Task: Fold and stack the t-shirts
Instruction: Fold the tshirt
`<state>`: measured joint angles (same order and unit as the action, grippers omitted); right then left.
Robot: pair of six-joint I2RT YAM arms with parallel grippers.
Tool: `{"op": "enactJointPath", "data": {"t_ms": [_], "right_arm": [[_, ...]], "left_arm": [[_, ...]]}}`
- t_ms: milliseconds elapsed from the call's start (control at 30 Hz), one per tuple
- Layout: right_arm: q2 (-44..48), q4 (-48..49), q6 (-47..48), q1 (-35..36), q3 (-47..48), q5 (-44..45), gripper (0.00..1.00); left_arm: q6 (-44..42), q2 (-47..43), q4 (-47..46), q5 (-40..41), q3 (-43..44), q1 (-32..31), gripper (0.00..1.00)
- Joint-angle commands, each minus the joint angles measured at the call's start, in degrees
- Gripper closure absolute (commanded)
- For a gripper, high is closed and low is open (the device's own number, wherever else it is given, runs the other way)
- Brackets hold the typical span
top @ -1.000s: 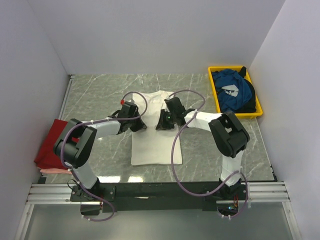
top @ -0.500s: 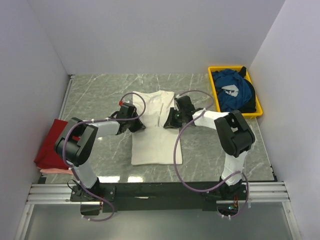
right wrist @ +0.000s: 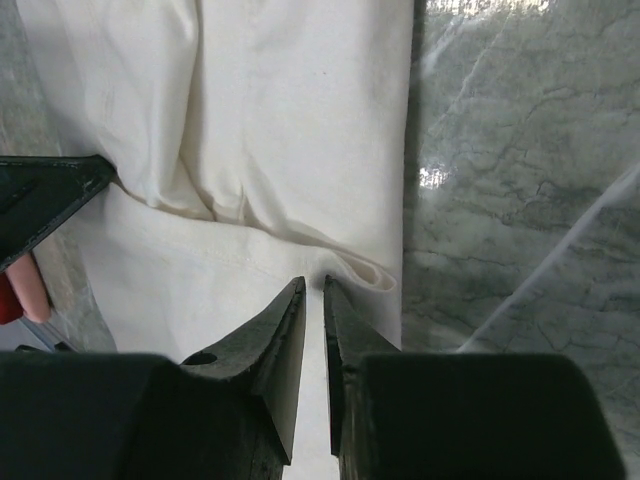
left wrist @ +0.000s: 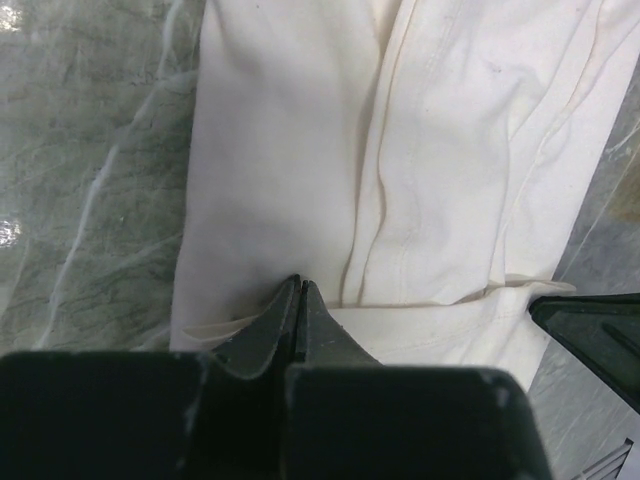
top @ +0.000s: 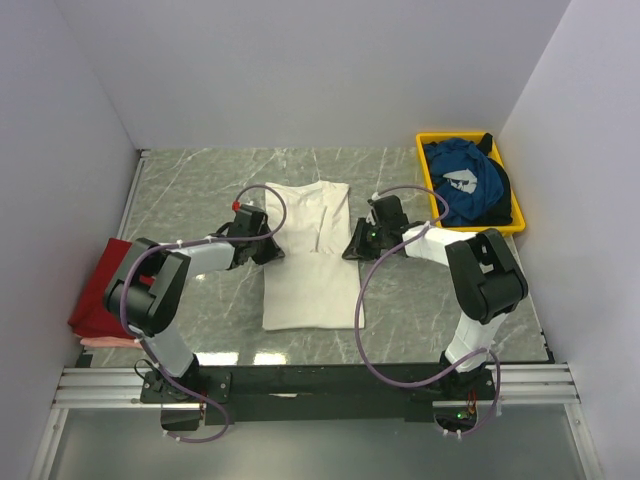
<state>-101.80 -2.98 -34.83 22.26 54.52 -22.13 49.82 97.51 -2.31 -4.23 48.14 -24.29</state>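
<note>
Lying flat mid-table, cream-white tee (top: pixel 312 270) is folded into a long narrow strip, sleeves tucked in, collar end away from the arm bases. L gripper (left wrist: pixel 302 298) sits at its left edge by the sleeve fold, jaws fully closed, tips touching cloth; can't tell if any fabric is pinched. R gripper (right wrist: pixel 313 300) is low at the opposite right edge, jaws a narrow slit apart, nothing seen between them, cloth just under the tips. Dark red tee (top: pixel 100 285) is folded flat at the table's left edge, well apart. Blue tee (top: pixel 462 185) w/ white print is heaped in yellow tray (top: pixel 478 229), back-right corner. Grey marble table (top: pixel 200 180) is under all.
</note>
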Motion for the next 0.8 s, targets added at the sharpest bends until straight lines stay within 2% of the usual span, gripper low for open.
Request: {"op": "enactJointPath", "data": {"t_ms": [0,567,767], "right_arm": [[1.69,1.66,0.91,-0.9,-0.55,-0.28,0.8],[-0.42,2.81,-0.42,-2.4,-2.05,-3.8,0.8],[-0.42,2.81,-0.59,-2.57,-2.05,-3.71,0.8]], "left_arm": [[-1.66,-2.5,-0.33,0.63,-0.24,0.3,0.99],[-2.19,-9.53,0.11,2.82,-3.4,3.02,0.99],[-1.75,-9.19,-1.29,2.3,-6.3,3.38,0.99]]}}
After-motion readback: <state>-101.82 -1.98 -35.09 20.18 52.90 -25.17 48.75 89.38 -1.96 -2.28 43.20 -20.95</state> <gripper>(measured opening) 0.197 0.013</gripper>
